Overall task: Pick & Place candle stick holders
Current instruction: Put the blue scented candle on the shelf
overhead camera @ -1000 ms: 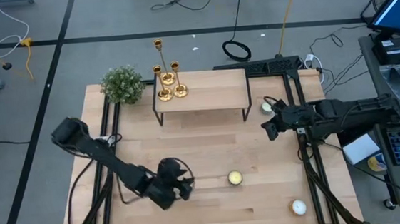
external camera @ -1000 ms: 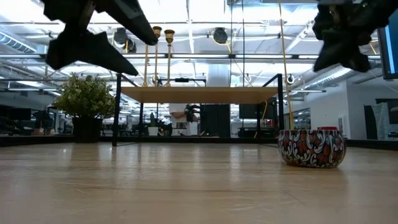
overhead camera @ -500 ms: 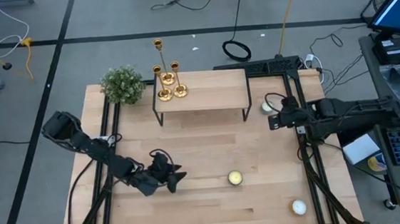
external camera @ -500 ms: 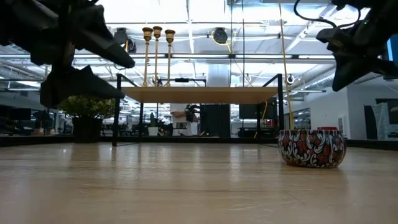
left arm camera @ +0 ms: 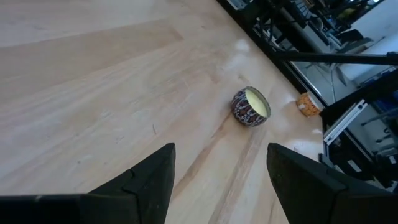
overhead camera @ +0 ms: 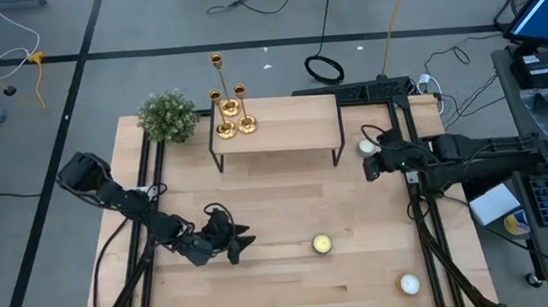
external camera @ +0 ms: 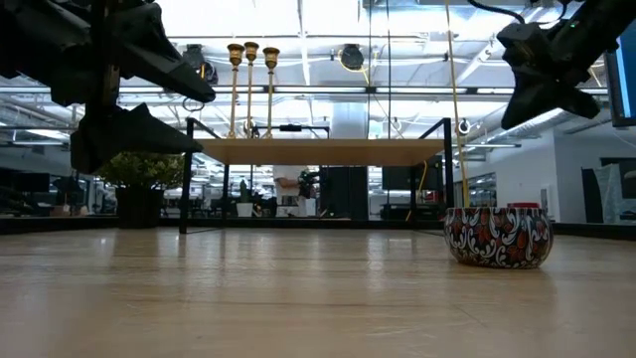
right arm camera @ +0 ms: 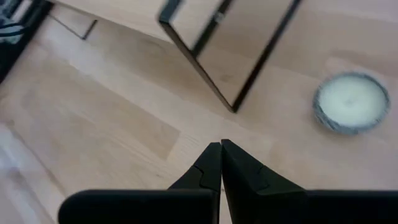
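Note:
Three gold candle stick holders [overhead camera: 232, 113] stand on their round bases at the left end of a raised wooden shelf [overhead camera: 291, 123] at the table's far side. In the low view the candle stick holders [external camera: 251, 89] rise above the shelf top. My left gripper [overhead camera: 240, 242] hangs open over the near left part of the table, far from them, with nothing between its fingers [left arm camera: 149, 183]. My right gripper [overhead camera: 367, 170] is shut and holds nothing, above the table's right side beside the shelf's right end.
A patterned candle tin [overhead camera: 321, 244] sits near the table's middle front, and in the left wrist view this tin [left arm camera: 251, 106] lies ahead of the fingers. Another candle [overhead camera: 409, 283] is at the near right and a third [overhead camera: 366, 147] by the shelf's right leg. A potted plant [overhead camera: 168, 116] stands left of the shelf.
My left gripper has come down toward the table and drawn back toward the left edge, turning only slightly, still open. My right gripper has turned a little at the wrist and stays shut.

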